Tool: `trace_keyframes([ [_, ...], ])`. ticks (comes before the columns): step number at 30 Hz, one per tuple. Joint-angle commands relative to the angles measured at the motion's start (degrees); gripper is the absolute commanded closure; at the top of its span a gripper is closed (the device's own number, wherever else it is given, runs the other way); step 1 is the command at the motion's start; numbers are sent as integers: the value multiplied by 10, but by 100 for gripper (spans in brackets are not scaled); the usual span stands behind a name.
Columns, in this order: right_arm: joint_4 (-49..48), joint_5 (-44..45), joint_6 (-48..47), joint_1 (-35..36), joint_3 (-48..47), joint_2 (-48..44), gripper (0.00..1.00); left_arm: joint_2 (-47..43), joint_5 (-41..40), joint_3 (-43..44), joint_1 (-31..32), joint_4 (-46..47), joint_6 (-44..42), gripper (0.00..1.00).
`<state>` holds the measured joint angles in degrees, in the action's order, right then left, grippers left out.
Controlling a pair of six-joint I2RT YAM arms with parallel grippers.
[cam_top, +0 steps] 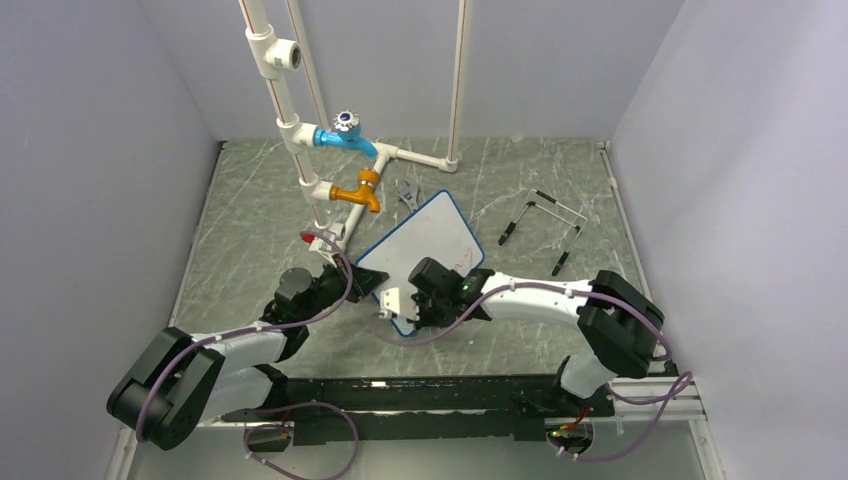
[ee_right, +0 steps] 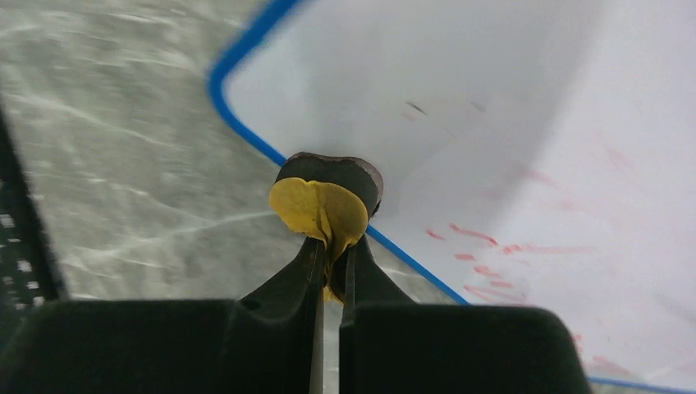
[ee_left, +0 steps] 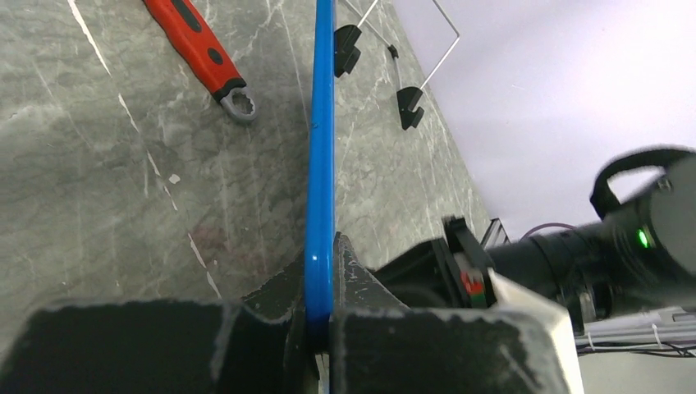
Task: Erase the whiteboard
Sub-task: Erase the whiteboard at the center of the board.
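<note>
**Operator:** Location of the whiteboard [cam_top: 430,235], and state of each end effector?

**Technician:** Mid-bench, turned diagonally, one corner toward the arm bases. Exact tilt against the bench [cam_top: 250,210] not determinable. The left end effector [ee_left: 320,283] is clamped on the blue frame [ee_left: 320,123], with the frame edge seated between both fingers. The right end effector [ee_right: 332,271] is pinched on a small eraser [ee_right: 326,197], gripped by its yellow body, dark pad at the far end. Eraser positioned at the frame, close to a rounded corner.

**Operator:** Work left?

**Technician:** Judged partly done. Only faint smears on the far part of the face. Red strokes [ee_right: 472,234] present on the face just beside the eraser.

**Operator:** Procedure for the wipe?

**Technician:**
1. Grip the frame firmly with the left clamp as the reaction point.
2. Set the dark pad flat on the face. Avoid contact by the yellow body or the fingertips.
3. Apply light, even pressure. Excess force likely to lever the board within the left clamp.
4. Sweep from the frame inward across the red strokes, in overlapping passes.
5. Lift clear of the raised frame at each end of a pass. A snag there is likely to twist the eraser out of the pinch.
6. Inspect for pink haze and repeat where found.
</note>
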<state>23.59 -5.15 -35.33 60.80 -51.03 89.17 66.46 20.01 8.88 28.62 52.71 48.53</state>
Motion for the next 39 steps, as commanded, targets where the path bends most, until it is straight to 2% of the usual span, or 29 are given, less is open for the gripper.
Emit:
trace_keyframes([
  [1,-37,21,31,-58,-15,-16,100,-21,27,11,3,112,35,100],
  [7,-17,-34,18,-73,-12,-32,100,-11,33,9,3,129,42,100],
  [13,24,-93,-26,-9,-11,-20,100,-12,33,7,3,132,46,100],
  [17,18,-79,-22,8,-15,-5,100,-14,35,5,3,131,46,100],
  [20,-2,-47,-2,-7,-15,-8,100,-14,37,4,2,133,46,100],
  [25,-28,-26,29,-78,-14,-30,100,-9,44,3,3,143,49,100],
  [31,-18,-56,22,-102,-9,-44,100,0,51,3,2,162,57,100],
  [35,15,-108,-17,-63,-4,-40,100,-3,50,0,2,164,60,100],
  [39,29,-116,-36,-23,-5,-29,100,-12,49,-1,2,158,60,100],
])
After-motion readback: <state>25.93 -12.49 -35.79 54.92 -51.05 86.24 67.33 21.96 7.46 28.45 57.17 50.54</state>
